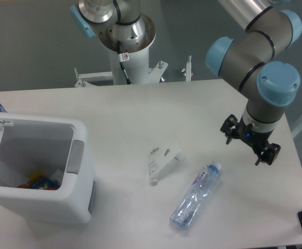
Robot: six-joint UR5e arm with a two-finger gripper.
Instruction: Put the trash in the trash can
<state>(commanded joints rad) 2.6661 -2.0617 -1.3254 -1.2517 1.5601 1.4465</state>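
At the left the large white rectangular plastic trash can (52, 192) stood lid-up. Mid-table lay the small crumpled clear wrapper (161, 162), and just right of it the crinkled clear plastic water bottle (196, 196). Either might slip or spring from a pinch, being thin and slick, I thought. The gripper (249, 147) hung above the table at the right, fingers apart, empty, pointing almost straight down.

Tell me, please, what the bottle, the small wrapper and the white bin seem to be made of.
The bottle looks like thin clear plastic: the table shows through it and its wall is crinkled. The wrapper seems to be clear plastic film, creased, with white print. The bin appears to be moulded white plastic with a smooth, slightly glossy finish and rounded corners; its grey side panel looks matte, probably plastic too.
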